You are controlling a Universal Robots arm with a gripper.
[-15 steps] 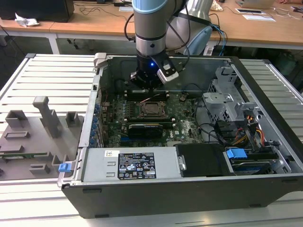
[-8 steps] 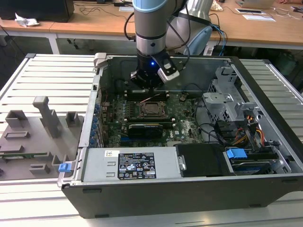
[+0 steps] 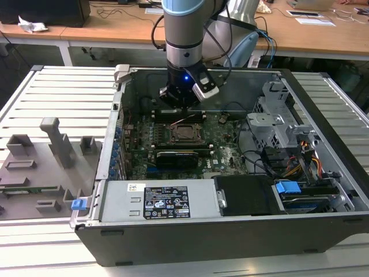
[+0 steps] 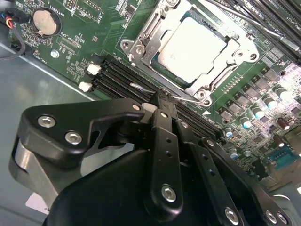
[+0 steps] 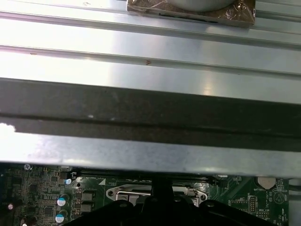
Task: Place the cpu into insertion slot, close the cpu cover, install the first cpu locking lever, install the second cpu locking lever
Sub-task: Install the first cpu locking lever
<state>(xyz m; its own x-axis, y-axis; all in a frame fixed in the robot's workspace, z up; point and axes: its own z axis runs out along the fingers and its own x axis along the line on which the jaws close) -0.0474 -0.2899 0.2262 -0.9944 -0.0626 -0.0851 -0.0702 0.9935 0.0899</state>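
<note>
While the gripper hangs beside the cpu cover, fingers pinched together and holding nothing, the cpu lies under that cover; a crooked push might slip and scratch the green board.

Bright, even room light falls from above in the exterior view. The slatted table looks pale and almost shadowless, while the inside of the computer case is darker, with the motherboard in soft shade under the arm. A small blue lamp glows on the arm's wrist. In the second wrist view, glare washes the cpu top almost white and the capacitors bloom white-violet. The black end effector shows a dull sheen and bright screw heads. In the first wrist view, metal surfaces flare in broad bands around a dark band, and the strip of motherboard is dim.
</note>
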